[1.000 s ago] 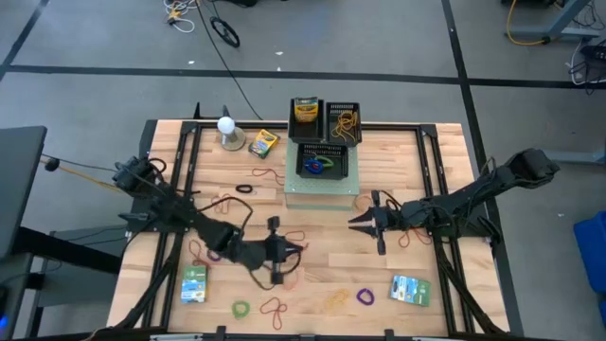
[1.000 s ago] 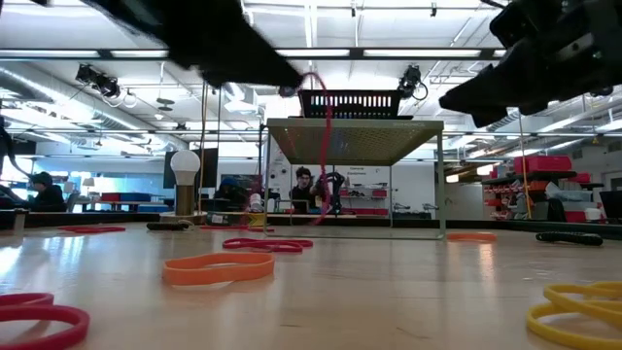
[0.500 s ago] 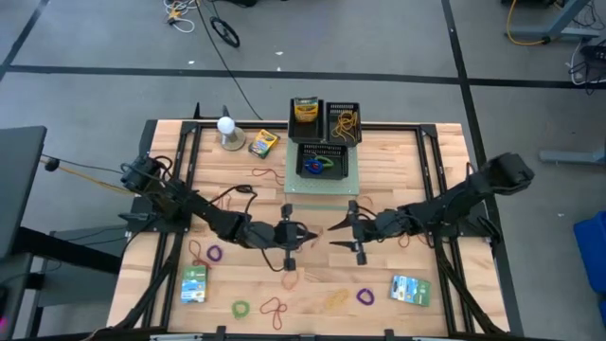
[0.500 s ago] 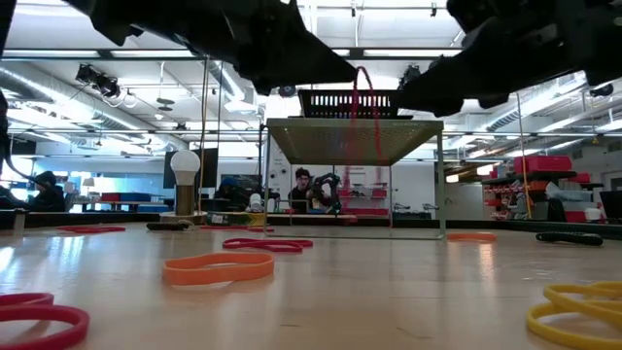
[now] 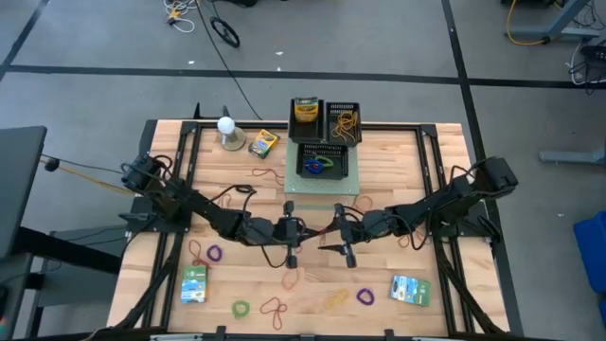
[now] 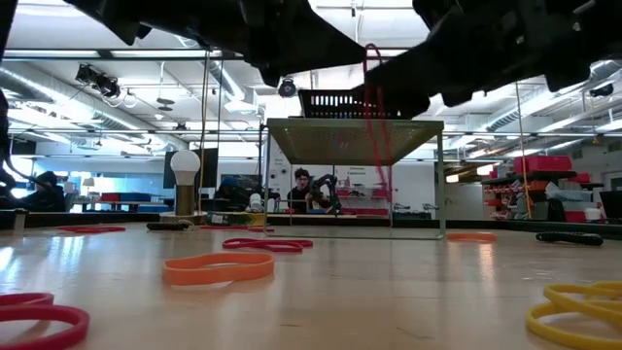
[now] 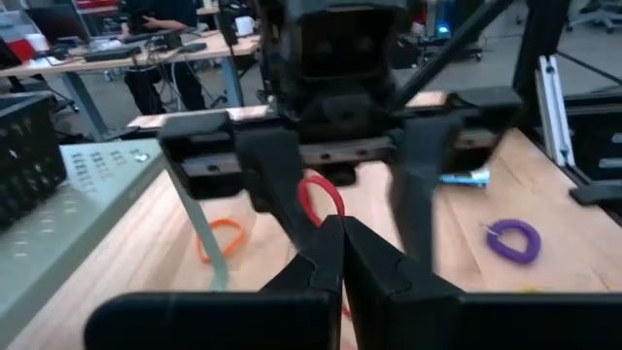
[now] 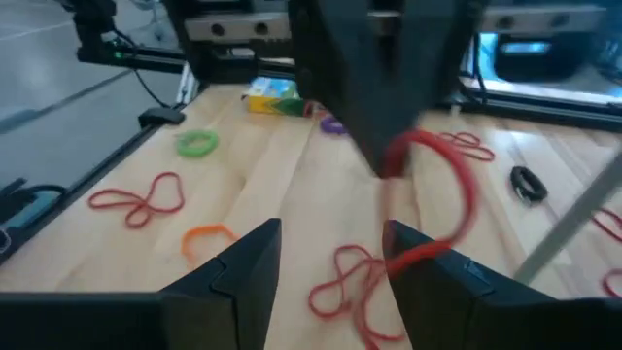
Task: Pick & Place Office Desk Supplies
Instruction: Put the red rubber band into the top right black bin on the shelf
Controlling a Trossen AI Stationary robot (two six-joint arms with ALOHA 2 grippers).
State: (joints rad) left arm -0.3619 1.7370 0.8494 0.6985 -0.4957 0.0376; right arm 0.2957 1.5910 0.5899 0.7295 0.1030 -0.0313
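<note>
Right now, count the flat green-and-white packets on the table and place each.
2. The left packet lies on the left arm's side, the right packet on the right arm's side, both near the table edge opposite the bins. The arms could hide more.

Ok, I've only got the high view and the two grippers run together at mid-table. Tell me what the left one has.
Observer: The left gripper is shut on a red rubber band, pinched at its fingertips.
Operator: Give me the right one's jaws.
Observer: The right gripper is open, pointed at that band and not gripping it.
Operator: Report where the band hangs.
Observer: In the low view it dangles in the air, clear of the table.
</note>
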